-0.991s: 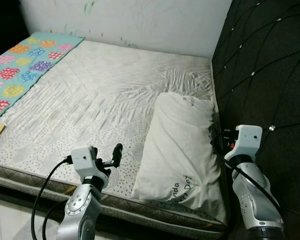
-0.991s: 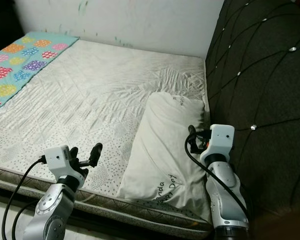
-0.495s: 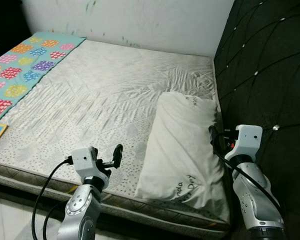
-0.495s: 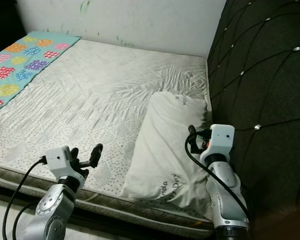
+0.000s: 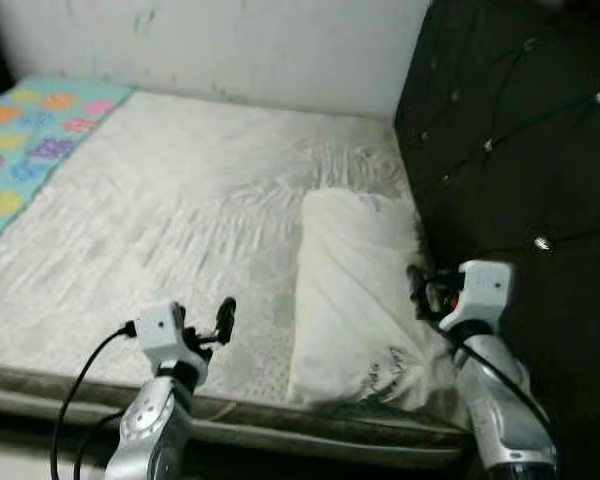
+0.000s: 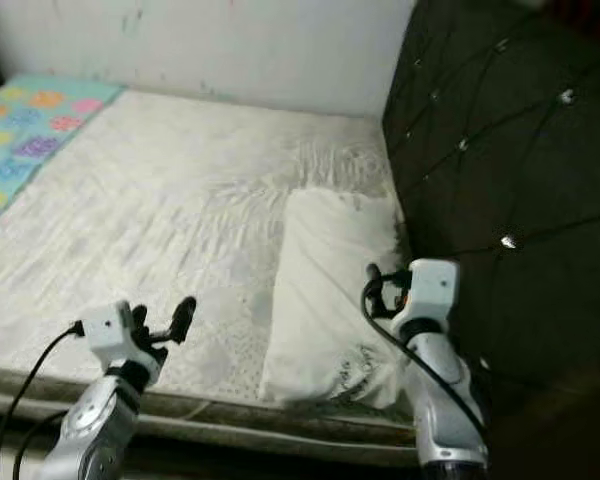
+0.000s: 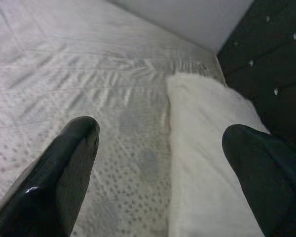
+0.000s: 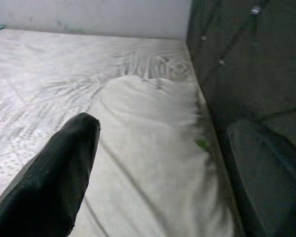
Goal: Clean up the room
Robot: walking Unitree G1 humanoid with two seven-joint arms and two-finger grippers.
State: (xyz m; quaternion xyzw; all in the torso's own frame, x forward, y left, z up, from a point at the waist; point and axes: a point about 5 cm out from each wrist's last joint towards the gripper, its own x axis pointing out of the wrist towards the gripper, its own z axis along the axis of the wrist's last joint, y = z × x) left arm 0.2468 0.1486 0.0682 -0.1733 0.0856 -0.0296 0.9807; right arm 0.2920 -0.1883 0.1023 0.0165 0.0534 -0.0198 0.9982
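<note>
At the near edge of the bed, fingers: both pairs are seen spread wide and empty in the wrist views; nothing is gripped or touched.
Left gripper (image 5: 223, 318): held low over the speckled mattress (image 5: 160, 210), just off the near edge; its fingers (image 7: 64, 168) are pointed along the bed toward the pillow.
Right gripper (image 5: 417, 290): held above the pillow's side nearest the headboard; one finger (image 8: 59, 168) is seen over the white cloth, the other against the dark padding.
Pillow (image 5: 355, 280): lying lengthwise on the mattress, pressed against the tufted headboard (image 5: 510, 140); its near end is rumpled and reaches the bed's edge, with printed lettering too blurred to read.
Small green speck (image 8: 202, 144): seen on the pillow near the headboard; what it is cannot be told.
Patterned cover (image 5: 20, 140): a turquoise cloth with coloured patches is laid along the far left side of the bed, flat as far as can be seen.
Done so far: little can be judged as completed; a small booklet or card still lies on the mattress by the patterned cover, and the sheet is creased near the pillow.
Left to do: the pillow is judged the likely next item, still ungrasped and sitting askew; straightening or lifting it remains, and the rest of the room lies outside these views.
</note>
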